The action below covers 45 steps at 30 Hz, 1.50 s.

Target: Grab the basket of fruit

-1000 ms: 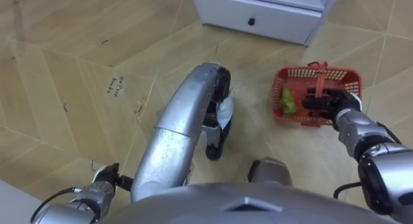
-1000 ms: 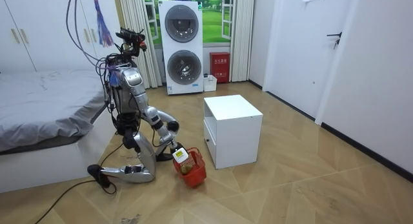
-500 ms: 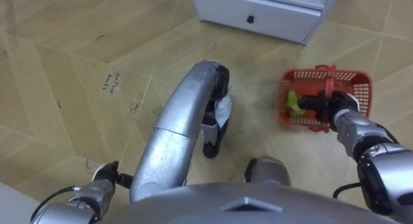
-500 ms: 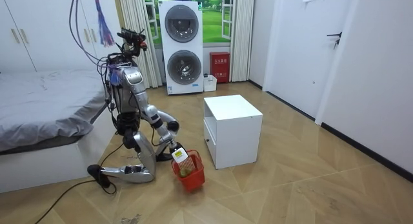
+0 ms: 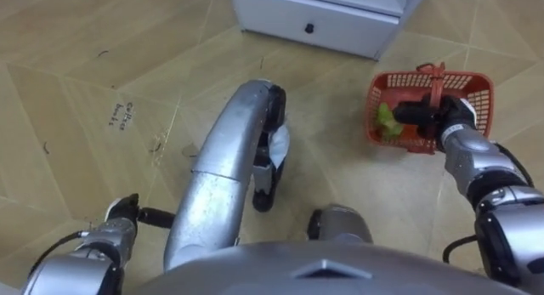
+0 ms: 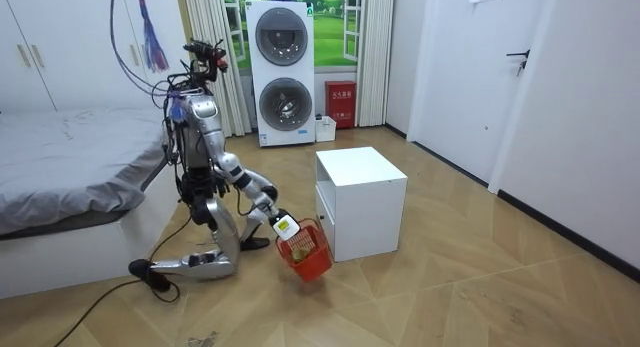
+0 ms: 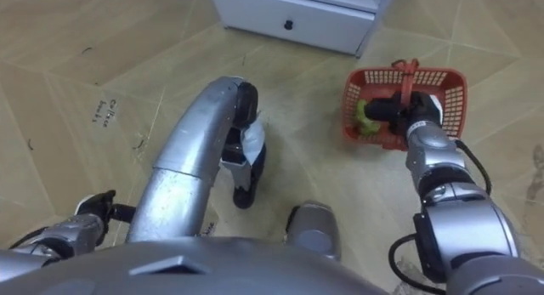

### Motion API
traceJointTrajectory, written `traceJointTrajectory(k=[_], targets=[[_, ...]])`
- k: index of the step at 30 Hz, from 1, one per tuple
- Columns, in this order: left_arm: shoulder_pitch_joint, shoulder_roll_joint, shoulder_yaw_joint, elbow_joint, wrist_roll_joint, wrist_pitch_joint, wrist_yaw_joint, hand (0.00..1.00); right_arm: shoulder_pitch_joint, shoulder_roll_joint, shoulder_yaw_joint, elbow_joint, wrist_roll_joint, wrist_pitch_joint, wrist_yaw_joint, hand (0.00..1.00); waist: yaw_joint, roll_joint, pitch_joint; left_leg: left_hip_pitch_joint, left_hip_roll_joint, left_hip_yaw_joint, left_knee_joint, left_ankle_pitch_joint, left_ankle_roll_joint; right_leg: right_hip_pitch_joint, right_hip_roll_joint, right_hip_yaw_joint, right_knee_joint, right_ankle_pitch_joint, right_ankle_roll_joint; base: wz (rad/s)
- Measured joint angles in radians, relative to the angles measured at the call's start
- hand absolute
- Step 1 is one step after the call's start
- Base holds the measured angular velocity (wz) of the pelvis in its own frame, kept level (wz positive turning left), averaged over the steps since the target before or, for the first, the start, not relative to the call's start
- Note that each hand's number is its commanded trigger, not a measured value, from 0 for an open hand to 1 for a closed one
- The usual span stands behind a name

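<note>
the red plastic fruit basket (image 5: 486, 95) hangs straight under the right hand (image 5: 429, 115), whose fingers are curled tight round its top handle (image 5: 435, 81).

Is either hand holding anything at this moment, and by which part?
The right hand is curled round the top handle of the red fruit basket. Nothing shows in the left hand, at lower left.

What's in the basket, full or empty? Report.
Not empty: green fruit lies inside the red basket, whose handle the right hand grips.
</note>
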Motion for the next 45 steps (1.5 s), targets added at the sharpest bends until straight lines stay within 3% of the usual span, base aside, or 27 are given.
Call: traceJointTrajectory(k=[1,2,3,4,5,6,8,10,11,13,15,18,20,21,22,23,24,25,26,28,29,31,32,37,39,42,45], targets=[[0.016,-0.006,0.007,-0.011,-0.001,0.002,0.000,0.00,0.000,0.000,0.000,-0.010,0.000,0.005,-0.001,1.00,0.003,0.004,-0.0039,0.025,0.011,-0.002,-0.044,0.004,0.000,0.001,0.008,0.011,-0.068,0.004,0.000,-0.59],[0.040,-0.015,0.014,-0.018,-0.002,0.012,0.000,0.00,0.001,0.000,0.000,-0.042,0.000,0.010,-0.002,1.00,0.005,0.007,-0.0069,0.088,0.018,-0.007,-0.157,0.021,-0.006,0.017,0.011,0.023,-0.228,0.027,-0.001,-0.67],[0.065,-0.024,0.042,-0.025,-0.002,0.029,0.003,0.00,0.016,0.000,-0.002,-0.089,-0.004,0.010,-0.007,1.00,0.003,0.009,-0.0098,0.163,0.018,-0.011,-0.282,0.047,-0.006,0.043,0.017,0.028,-0.390,0.094,0.008,-0.73],[0.096,-0.025,0.055,-0.039,-0.002,0.035,0.010,0.00,0.042,0.000,-0.003,-0.149,-0.009,0.010,-0.014,1.00,0.003,0.009,-0.0115,0.251,0.018,-0.015,-0.414,0.072,-0.006,0.066,0.022,0.038,-0.528,0.211,0.023,-0.53],[0.111,-0.025,0.064,-0.048,-0.002,0.036,0.016,0.00,0.056,0.001,-0.007,-0.175,-0.014,0.010,-0.015,1.00,0.004,0.010,-0.0135,0.295,0.018,-0.018,-0.479,0.087,-0.006,0.071,0.021,0.038,-0.580,0.291,0.020,-0.50],[0.124,-0.021,0.082,-0.062,0.002,0.036,0.030,0.00,0.078,0.004,-0.014,-0.212,-0.035,0.011,-0.020,1.00,0.003,0.012,-0.0148,0.388,0.017,-0.031,-0.609,0.120,-0.009,0.071,0.024,0.036,-0.656,0.429,0.030,-0.49],[0.144,-0.015,0.083,-0.077,0.010,0.034,0.066,0.00,0.105,0.012,-0.027,-0.266,-0.094,0.012,-0.030,1.00,0.007,0.022,-0.0182,0.516,0.018,-0.050,-0.790,0.172,-0.017,0.015,0.029,0.018,-0.664,0.426,0.008,-0.44],[0.144,-0.017,0.076,-0.082,0.013,0.015,0.097,0.00,0.136,0.014,-0.033,-0.298,-0.111,0.010,-0.038,1.00,0.013,0.039,-0.0280,0.658,0.029,-0.055,-0.962,0.221,-0.024,-0.053,0.032,-0.027,-0.696,0.373,0.000,-0.38],[0.150,-0.017,0.063,-0.088,0.020,-0.005,0.115,0.00,0.158,0.017,-0.033,-0.321,-0.129,0.010,-0.039,1.00,0.015,0.055,-0.0341,0.743,0.038,-0.067,-1.052,0.245,-0.032,-0.076,0.035,-0.053,-0.771,0.351,0.002,-0.27],[0.151,-0.023,0.062,-0.100,0.016,-0.033,0.135,0.00,0.207,0.028,-0.042,-0.387,-0.140,0.011,-0.043,1.00,0.005,0.067,-0.0344,0.847,0.048,-0.076,-1.158,0.274,-0.039,-0.088,0.033,-0.079,-0.944,0.343,0.003,-0.13],[0.155,-0.035,0.062,-0.132,0.013,-0.050,0.149,0.00,0.264,0.034,-0.042,-0.503,-0.154,0.010,-0.041,1.00,0.005,0.061,-0.0352,0.929,0.051,-0.076,-1.216,0.285,-0.048,-0.074,0.018,-0.105,-1.232,0.372,0.001,-0.08],[0.167,-0.056,0.075,-0.142,0.005,-0.071,0.144,0.00,0.292,0.038,-0.043,-0.574,-0.154,0.010,-0.030,1.00,0.017,0.070,-0.0374,1.007,0.073,-0.101,-1.271,0.305,-0.080,0.026,0.046,-0.124,-1.416,0.471,0.049,-0.15],[0.203,-0.055,0.128,-0.159,0.028,-0.075,0.134,0.00,0.305,0.038,-0.044,-0.661,-0.180,0.011,-0.020,1.00,0.008,0.073,-0.0372,1.040,0.090,-0.099,-1.297,0.317,-0.100,0.103,0.072,-0.132,-1.515,0.510,0.038,-0.07],[0.221,-0.051,0.157,-0.167,0.030,-0.075,0.122,0.00,0.305,0.038,-0.050,-0.730,-0.200,0.009,-0.021,1.00,-0.009,0.065,-0.0320,1.021,0.095,-0.086,-1.250,0.323,-0.110,0.143,0.075,-0.122,-1.564,0.524,0.033,0.30],[0.236,-0.046,0.162,-0.174,0.031,-0.075,0.119,0.00,0.305,0.036,-0.054,-0.781,-0.196,0.005,-0.023,1.00,-0.021,0.050,-0.0331,0.991,0.090,-0.074,-1.261,0.325,-0.117,0.170,0.072,-0.101,-1.588,0.525,0.033,0.35],[0.238,-0.047,0.160,-0.174,0.031,-0.074,0.119,0.00,0.304,0.032,-0.061,-0.801,-0.195,-0.001,-0.023,1.00,-0.026,0.052,-0.0365,0.980,0.090,-0.071,-1.322,0.345,-0.115,0.176,0.074,-0.094,-1.592,0.526,0.032,0.40],[0.238,-0.046,0.153,-0.175,0.030,-0.068,0.117,0.00,0.305,0.037,-0.080,-0.825,-0.197,-0.009,-0.022,1.00,-0.035,0.050,-0.0405,0.965,0.102,-0.047,-1.383,0.419,-0.085,0.192,0.080,-0.095,-1.594,0.518,0.033,0.24],[0.241,-0.046,0.155,-0.174,0.030,-0.064,0.118,0.00,0.313,0.042,-0.081,-0.836,-0.200,-0.008,-0.024,1.00,-0.025,0.042,-0.0459,0.984,0.095,-0.042,-1.391,0.429,-0.084,0.198,0.075,-0.100,-1.598,0.517,0.034,0.29],[0.242,-0.052,0.151,-0.172,0.029,-0.061,0.118,0.00,0.325,0.039,-0.081,-0.872,-0.200,-0.008,-0.019,1.00,-0.019,0.042,-0.0402,1.014,0.091,-0.051,-1.402,0.433,-0.081,0.216,0.075,-0.109,-1.605,0.520,0.023,0.12],[0.245,-0.064,0.144,-0.174,0.035,-0.049,0.122,0.00,0.335,0.039,-0.079,-0.935,-0.210,-0.008,-0.013,1.00,0.003,0.045,-0.0388,1.048,0.085,-0.104,-1.406,0.432,-0.081,0.229,0.084,-0.124,-1.678,0.529,-0.011,-0.09],[0.245,-0.066,0.145,-0.174,0.048,-0.045,0.122,0.00,0.336,0.039,-0.079,-0.949,-0.211,-0.008,-0.013,1.00,0.010,0.044,-0.0387,1.056,0.084,-0.106,-1.408,0.432,-0.082,0.223,0.086,-0.122,-1.704,0.544,-0.019,-0.15],[0.249,-0.069,0.156,-0.173,0.083,-0.038,0.122,0.00,0.347,0.036,-0.074,-1.020,-0.240,0.000,-0.006,1.00,0.016,0.048,-0.0395,1.113,0.085,-0.103,-1.465,0.440,-0.097,0.241,0.085,-0.124,-1.698,0.577,0.013,-0.07],[0.251,-0.069,0.165,-0.172,0.088,-0.036,0.122,0.00,0.347,0.036,-0.071,-1.036,-0.242,0.000,-0.001,1.00,0.020,0.049,-0.0398,1.125,0.086,-0.103,-1.481,0.442,-0.100,0.254,0.088,-0.125,-1.697,0.577,0.015,-0.04],[0.252,-0.069,0.180,-0.176,0.116,-0.011,0.117,0.00,0.347,0.036,-0.063,-1.114,-0.240,0.010,0.038,1.00,0.017,0.029,-0.0330,1.159,0.094,-0.106,-1.504,0.447,-0.113,0.281,0.110,-0.127,-1.698,0.575,0.011,0.10],[0.260,-0.073,0.181,-0.175,0.121,0.010,0.113,0.00,0.346,0.038,-0.058,-1.119,-0.240,0.016,0.055,1.00,0.027,0.027,-0.0319,1.167,0.101,-0.105,-1.504,0.440,-0.128,0.289,0.113,-0.127,-1.698,0.570,0.004,0.00],[0.276,-0.077,0.182,-0.175,0.165,0.023,0.100,0.00,0.347,0.038,-0.058,-1.119,-0.244,0.048,0.076,1.00,0.039,0.027,-0.0318,1.168,0.104,-0.105,-1.498,0.439,-0.129,0.293,0.116,-0.135,-1.696,0.567,-0.002,0.03],[0.283,-0.078,0.183,-0.175,0.210,0.033,0.094,0.00,0.339,0.038,-0.051,-1.119,-0.246,0.055,0.091,1.00,0.048,0.026,-0.0311,1.165,0.105,-0.109,-1.491,0.439,-0.132,0.289,0.115,-0.142,-1.682,0.558,-0.006,0.06]])
